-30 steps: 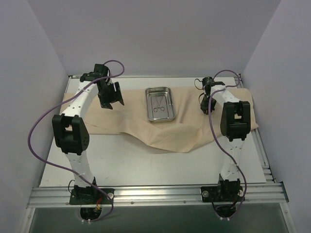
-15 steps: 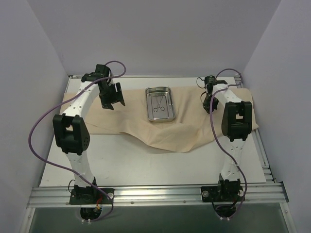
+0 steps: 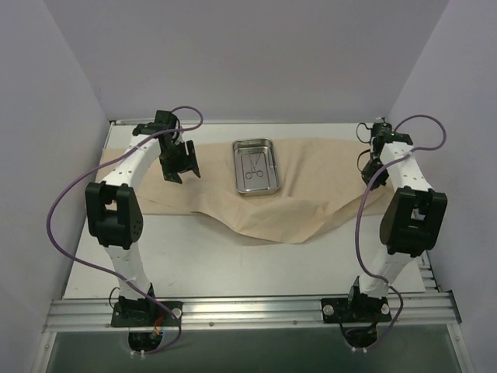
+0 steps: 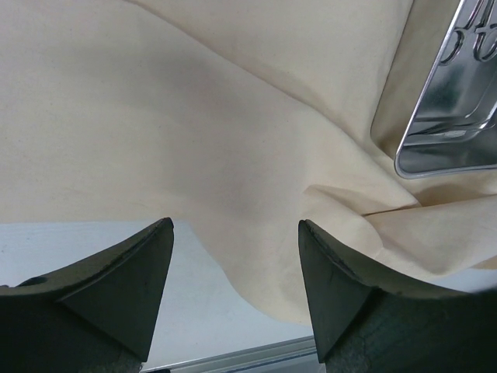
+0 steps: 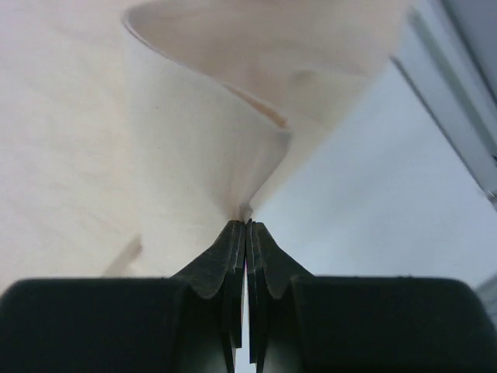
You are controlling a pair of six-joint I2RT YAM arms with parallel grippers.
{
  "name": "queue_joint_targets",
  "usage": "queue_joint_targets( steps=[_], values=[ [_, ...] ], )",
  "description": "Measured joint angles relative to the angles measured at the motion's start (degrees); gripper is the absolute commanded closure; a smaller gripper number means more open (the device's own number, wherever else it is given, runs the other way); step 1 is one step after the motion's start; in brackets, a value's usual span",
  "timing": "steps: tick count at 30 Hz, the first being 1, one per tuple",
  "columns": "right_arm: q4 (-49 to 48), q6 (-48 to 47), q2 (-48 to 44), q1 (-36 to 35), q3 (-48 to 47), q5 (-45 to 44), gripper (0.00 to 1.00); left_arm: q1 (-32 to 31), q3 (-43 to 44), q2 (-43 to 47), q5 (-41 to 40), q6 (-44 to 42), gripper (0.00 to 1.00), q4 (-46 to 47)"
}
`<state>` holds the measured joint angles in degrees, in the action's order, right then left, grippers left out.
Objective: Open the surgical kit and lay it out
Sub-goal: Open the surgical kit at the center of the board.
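The beige cloth wrap (image 3: 256, 198) lies spread across the back half of the table. The steel tray (image 3: 255, 167) sits on it at the centre, with two thin scissor-like instruments (image 3: 252, 167) inside. In the left wrist view the cloth (image 4: 194, 116) fills most of the frame and the tray's corner (image 4: 454, 124) shows at upper right. My left gripper (image 3: 180, 163) (image 4: 235, 249) is open and empty, above the cloth's left part. My right gripper (image 3: 373, 163) (image 5: 247, 224) is shut on a pinch of the cloth's right edge (image 5: 202, 155), which is lifted and curled.
The white table surface (image 3: 233, 264) lies in front of the cloth. A metal rail (image 3: 248, 311) runs along the near edge. Grey walls close in the left, back and right sides. Purple cables loop off both arms.
My right gripper has moved right, pulling the cloth's right edge with it. My left gripper has shifted slightly and stays open.
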<state>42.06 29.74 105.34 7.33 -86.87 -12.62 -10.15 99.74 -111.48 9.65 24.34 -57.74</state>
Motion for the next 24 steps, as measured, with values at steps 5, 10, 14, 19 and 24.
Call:
queue_joint_targets(
  steps=[5,10,14,19,24],
  values=[
    [7.1,4.5,-13.0,6.8,11.3,-5.1,1.00,0.0,-4.2,1.8,0.0,0.4,0.26,1.1],
    [12.9,8.3,-25.0,15.2,21.0,-9.2,1.00,0.7,-8.0,4.1,-0.4,0.9,0.25,2.1],
    [16.2,10.5,-34.7,22.0,26.0,-9.4,0.64,3.1,-9.5,4.6,-0.6,1.2,0.25,2.8],
    [18.3,8.5,-33.3,21.3,24.9,-5.6,0.29,8.0,-12.5,4.6,-1.5,1.5,0.23,2.8],
    [15.6,3.7,-23.7,12.0,15.1,-2.1,0.30,14.0,-13.8,4.6,-3.2,1.2,0.21,2.3]
  ],
)
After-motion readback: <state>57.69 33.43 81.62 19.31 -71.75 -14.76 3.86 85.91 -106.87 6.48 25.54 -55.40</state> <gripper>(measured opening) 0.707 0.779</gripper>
